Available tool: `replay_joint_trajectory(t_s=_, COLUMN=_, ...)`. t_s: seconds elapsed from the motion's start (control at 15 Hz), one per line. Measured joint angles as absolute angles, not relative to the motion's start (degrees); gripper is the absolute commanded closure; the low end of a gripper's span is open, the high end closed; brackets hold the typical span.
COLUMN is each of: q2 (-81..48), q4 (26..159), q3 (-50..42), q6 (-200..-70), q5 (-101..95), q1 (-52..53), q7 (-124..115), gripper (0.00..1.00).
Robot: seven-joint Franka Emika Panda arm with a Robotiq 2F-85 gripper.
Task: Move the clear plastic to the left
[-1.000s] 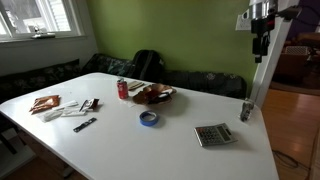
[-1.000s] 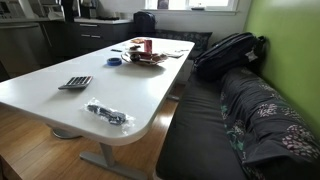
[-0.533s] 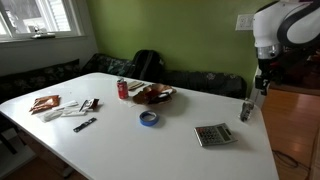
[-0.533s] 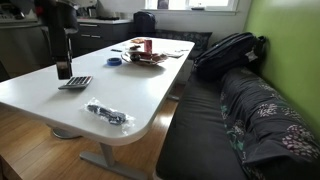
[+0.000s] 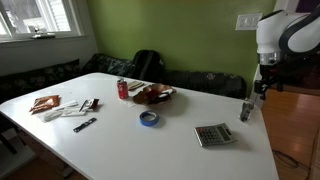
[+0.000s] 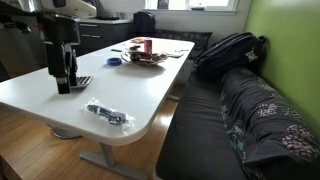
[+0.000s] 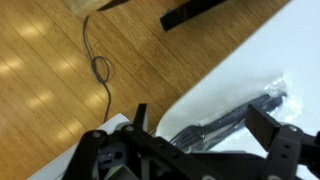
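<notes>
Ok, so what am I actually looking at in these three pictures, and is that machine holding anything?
It is a robot arm with a two-fingered gripper at its end, steered by a person. Two cameras stand in the room and watch the white table from different places; a third sits on the wrist and looks down past the gripper. On the table lie a clear plastic bag with dark things inside, a calculator, a blue tape roll, a red can and some packets. The gripper hangs near the table's edge by the bag; its jaws look apart, and it holds nothing.
</notes>
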State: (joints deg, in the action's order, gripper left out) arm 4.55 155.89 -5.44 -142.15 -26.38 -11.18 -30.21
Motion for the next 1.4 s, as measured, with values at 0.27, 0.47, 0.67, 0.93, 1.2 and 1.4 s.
replay_joint_trajectory(t_s=0.27, q2=0.8, q4=155.9, q3=-5.6, q6=-158.3, q5=-31.1, q1=-11.5, q7=-43.1, gripper=0.00)
replay_joint_trajectory(t_s=0.47, q2=-3.5, q4=153.9, q3=-7.6, q6=-164.5, q5=-39.8, q1=-11.9, q7=-56.5, gripper=0.05)
replay_joint_trajectory(t_s=0.67, q2=-7.4, q4=151.6, q3=-9.5, q6=-165.2, q5=-47.9, q1=-11.3, q7=-69.0, gripper=0.08)
replay_joint_trajectory(t_s=0.93, q2=-14.6, q4=150.8, q3=-9.3, q6=-167.3, q5=-49.3, q1=-9.9, q7=-77.8, gripper=0.16)
replay_joint_trajectory(t_s=1.2, q2=-21.1, q4=149.5, q3=-9.3, q6=-171.8, q5=-49.3, q1=-8.8, q7=-81.8, gripper=0.58)
replay_joint_trajectory(t_s=1.4, q2=-23.1, q4=148.0, q3=-9.9, q6=-174.1, q5=-49.3, q1=-8.1, q7=-82.8, gripper=0.79)
